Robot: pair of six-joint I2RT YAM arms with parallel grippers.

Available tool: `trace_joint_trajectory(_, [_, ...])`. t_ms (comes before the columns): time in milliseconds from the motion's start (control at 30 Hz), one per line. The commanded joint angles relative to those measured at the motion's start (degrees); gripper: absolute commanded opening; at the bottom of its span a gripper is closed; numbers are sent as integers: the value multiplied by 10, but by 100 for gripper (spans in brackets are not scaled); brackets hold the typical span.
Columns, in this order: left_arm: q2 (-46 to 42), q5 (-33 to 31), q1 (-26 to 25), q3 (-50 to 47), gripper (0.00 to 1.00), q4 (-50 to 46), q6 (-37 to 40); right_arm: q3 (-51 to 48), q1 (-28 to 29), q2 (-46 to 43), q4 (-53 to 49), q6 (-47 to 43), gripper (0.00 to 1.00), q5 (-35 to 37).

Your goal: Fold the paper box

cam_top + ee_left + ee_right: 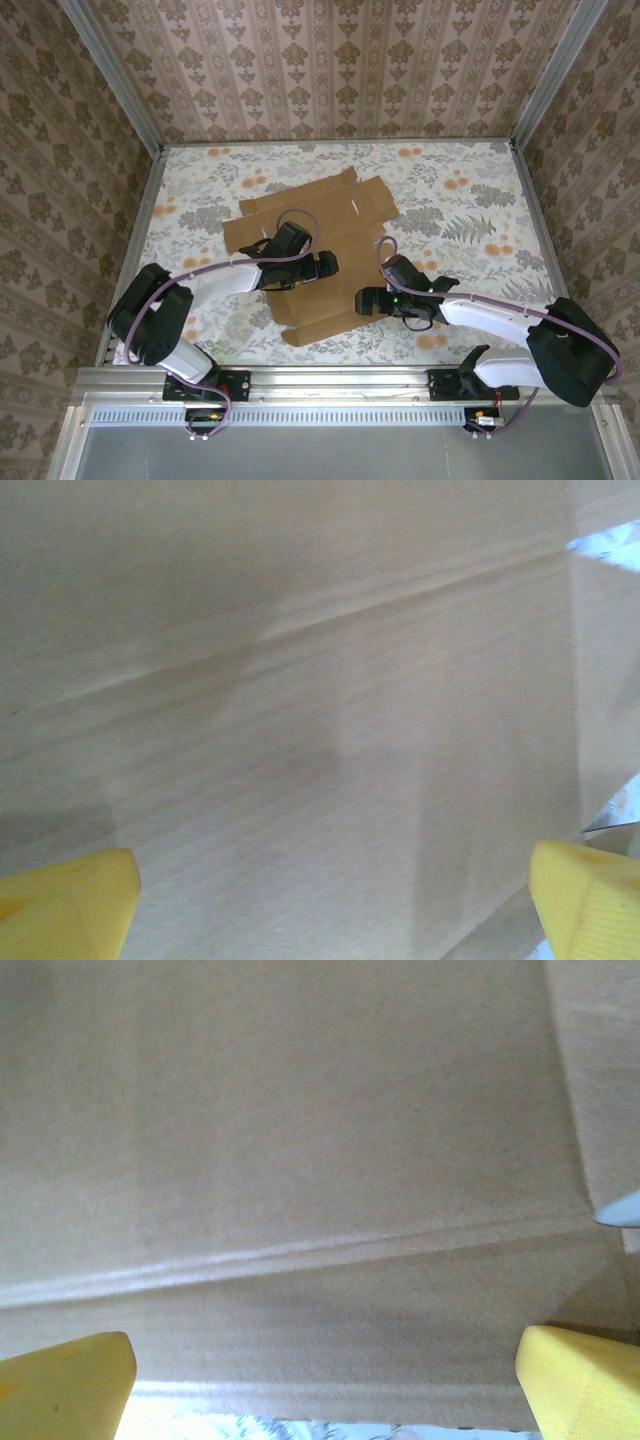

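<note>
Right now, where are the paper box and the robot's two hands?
paper box (345, 222): top view, on its flat middle panel.
left hand (324, 266): top view, between its fingertips.
right hand (366, 300): top view, between its fingertips.

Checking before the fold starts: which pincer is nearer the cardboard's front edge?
The right pincer, open at the paper box's near edge, with tablecloth showing past it; the left pincer, also open, hovers over the box's middle.

Paper box (345, 215) looking matt brown cardboard, faint fibrous grain showing along creases. Yellow fingertips (585, 895) looking matt plastic, finely ribbed. Arm shells (215, 280) gleaming glossy white. Near rail (330, 385) shining brushed metal.
</note>
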Motion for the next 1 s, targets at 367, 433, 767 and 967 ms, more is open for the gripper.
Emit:
trace_joint_trajectory(367, [-108, -40, 10, -30, 100, -68, 31, 167, -64, 43, -88, -96, 100, -41])
trace_joint_trajectory(433, [-105, -44, 13, -31, 100, -67, 24, 207, -89, 83, -97, -110, 100, -49])
trace_joint_trajectory(767, [-59, -12, 53, -9, 100, -36, 33, 357, -131, 256, -124, -125, 99, -61])
trace_joint_trajectory(967, [-23, -7, 51, -2, 100, -33, 38, 360, -131, 296, -121, -123, 100, -42])
